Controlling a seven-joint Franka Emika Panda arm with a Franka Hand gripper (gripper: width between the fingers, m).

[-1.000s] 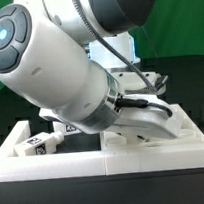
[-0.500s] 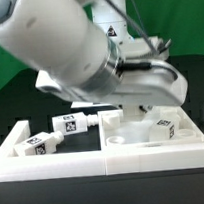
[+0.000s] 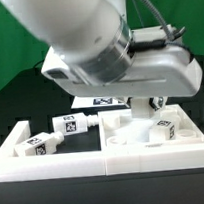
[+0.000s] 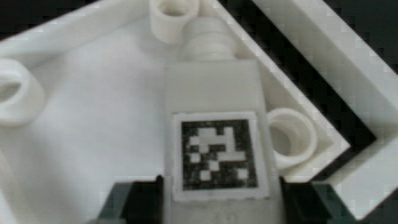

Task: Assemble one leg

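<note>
My gripper (image 3: 143,106) hangs over the exterior view's right part of the white panel (image 3: 118,141). It is shut on the upper end of a leg (image 3: 161,128), which hangs slanted over the panel with a tag facing out. In the wrist view the gripper (image 4: 217,197) has dark fingers (image 4: 143,200) pressed on both sides of this leg (image 4: 217,110). The leg's round stub (image 4: 210,42) points at the panel (image 4: 71,150), close to a round hole (image 4: 173,12) in its corner. Whether the stub sits in a hole I cannot tell.
Two more legs (image 3: 72,123) (image 3: 40,142) lie at the exterior view's left. A white rim (image 3: 95,163) runs along the front. The marker board (image 3: 102,99) lies behind under the arm. The big arm body (image 3: 85,41) fills the upper view.
The arm's body has swung up and toward the exterior view's right, uncovering the panel and the loose legs. The held leg has risen with the gripper.
</note>
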